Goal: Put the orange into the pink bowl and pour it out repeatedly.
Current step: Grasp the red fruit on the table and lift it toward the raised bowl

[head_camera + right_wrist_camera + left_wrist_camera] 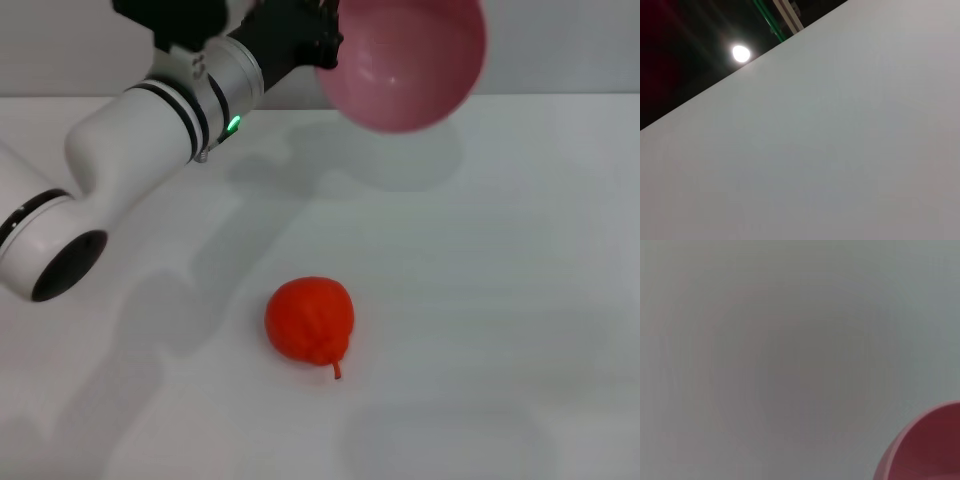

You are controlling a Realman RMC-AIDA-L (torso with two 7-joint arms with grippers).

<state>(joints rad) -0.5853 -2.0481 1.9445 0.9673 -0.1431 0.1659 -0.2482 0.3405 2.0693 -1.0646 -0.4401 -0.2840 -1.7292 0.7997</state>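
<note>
— Right, where is the orange (310,319)?

— Lower centre of the head view, lying on the white table (520,300), stalk pointing toward the bottom edge of the frame. Nothing touches it.

— And the pink bowl (405,62)?

— Top of the frame, right of centre. It is held off the table and tipped on its side, so its open mouth faces the camera; the inside is bare. Its shadow falls on the table just below it. The left wrist view shows only a piece of its rim (927,450) in the lower right corner.

— What holds it?

— The left gripper (325,45), at the upper centre of the frame, clenched on the bowl's left rim. The left arm runs down toward the left edge.

— The right gripper?

— No view shows it. The right wrist view shows only a pale slanted surface and a lamp (740,53) at upper left.
</note>
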